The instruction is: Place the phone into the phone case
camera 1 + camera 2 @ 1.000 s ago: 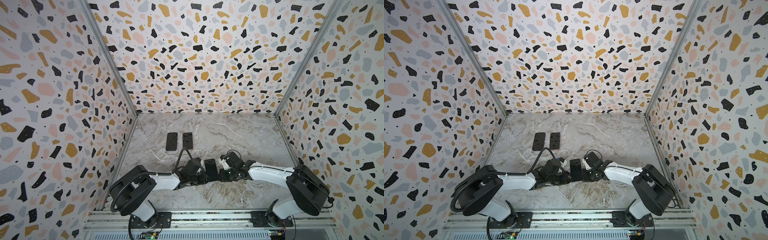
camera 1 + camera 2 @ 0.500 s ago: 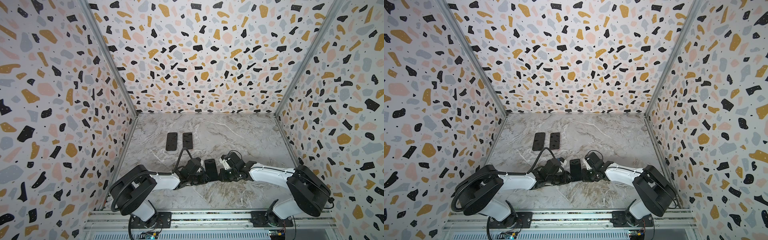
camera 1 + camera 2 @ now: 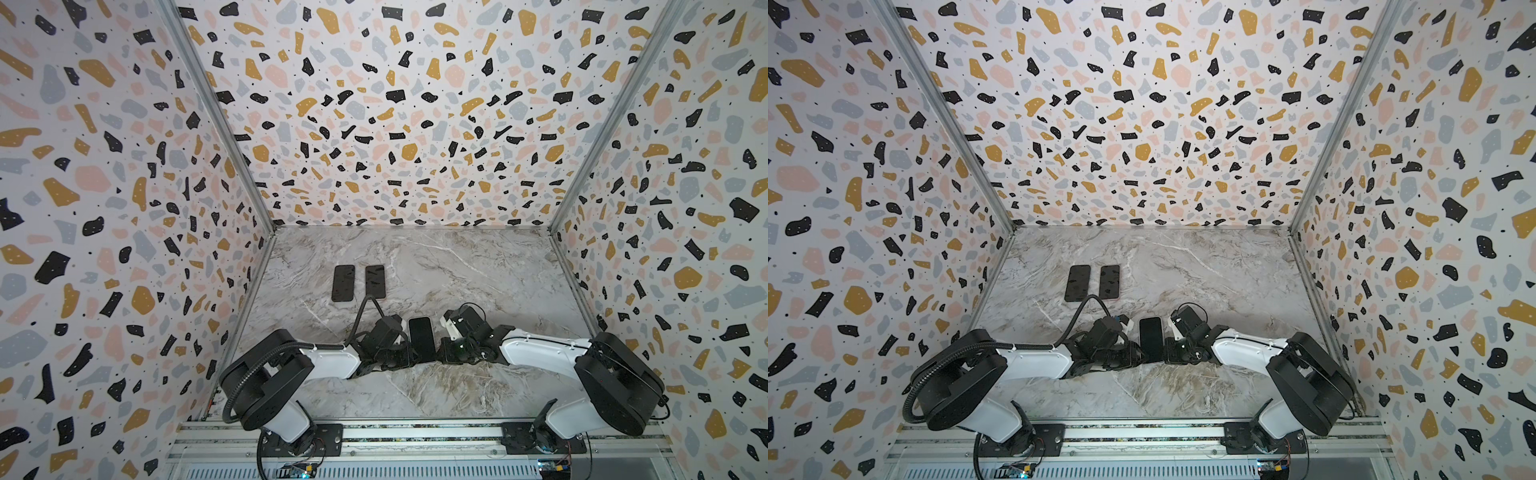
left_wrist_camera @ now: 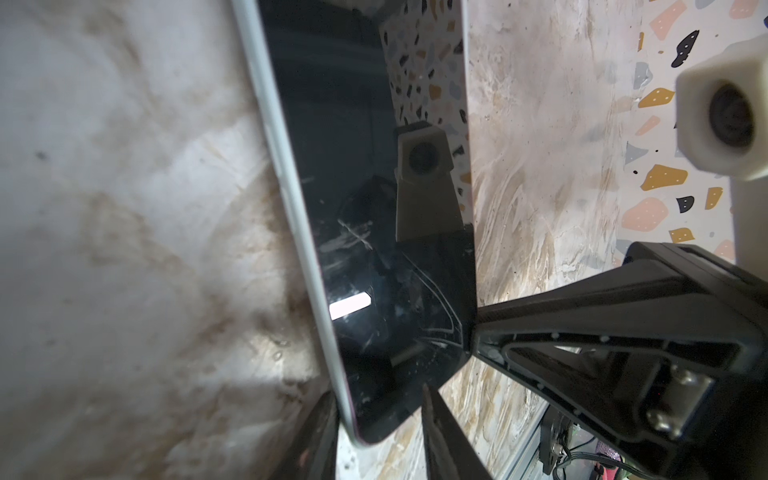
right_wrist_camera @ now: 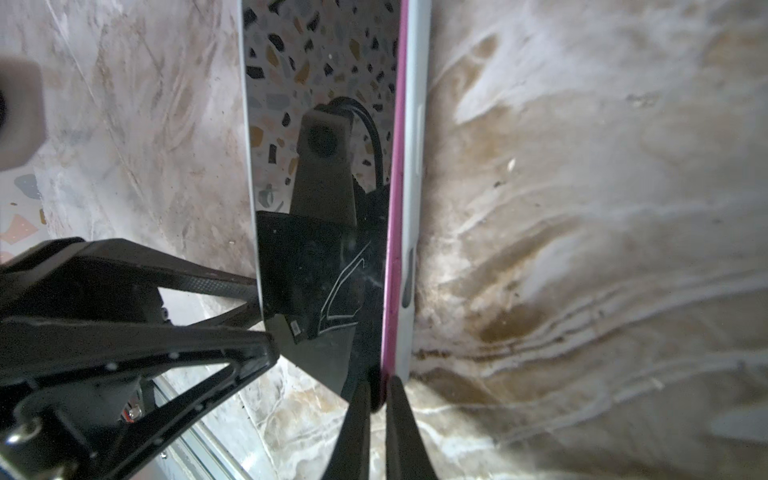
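The phone [image 3: 422,338] [image 3: 1151,338] lies screen up near the front middle of the marble table, between both grippers. Its dark screen [image 4: 353,166] [image 5: 316,266] has a pink rim, and the whitish phone case [image 4: 286,199] [image 5: 415,166] wraps its side. My left gripper [image 4: 376,395] [image 3: 405,353] straddles a near corner, one finger against the case wall and the other over the screen. My right gripper [image 5: 378,382] [image 3: 440,353] is pinched shut on the pink rim and case wall at the other near corner.
Two flat black slabs [image 3: 343,283] [image 3: 375,281] lie side by side at the back left; whether they are phones or cases I cannot tell. Terrazzo walls close in three sides. The rail [image 3: 415,432] with both arm bases runs along the front.
My right gripper's jaws have closed down onto the phone's edge. The left gripper and the phone have stayed where they were.
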Action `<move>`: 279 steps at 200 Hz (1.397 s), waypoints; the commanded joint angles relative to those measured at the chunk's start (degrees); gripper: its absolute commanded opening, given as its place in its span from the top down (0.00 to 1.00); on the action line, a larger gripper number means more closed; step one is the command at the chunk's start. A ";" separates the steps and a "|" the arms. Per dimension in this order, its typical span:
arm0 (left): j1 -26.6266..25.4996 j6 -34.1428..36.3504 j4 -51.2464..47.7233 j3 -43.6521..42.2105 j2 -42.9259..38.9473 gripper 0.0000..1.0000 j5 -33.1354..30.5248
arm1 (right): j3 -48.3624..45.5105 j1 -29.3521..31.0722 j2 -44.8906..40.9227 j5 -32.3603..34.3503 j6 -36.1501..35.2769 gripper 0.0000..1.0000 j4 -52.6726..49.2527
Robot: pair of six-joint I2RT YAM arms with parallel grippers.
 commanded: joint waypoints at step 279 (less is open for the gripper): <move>-2.04 12.33 -30.47 8.33 3.70 0.59 -10.74 | 7.47 -0.39 -0.54 3.42 -10.09 0.73 -9.58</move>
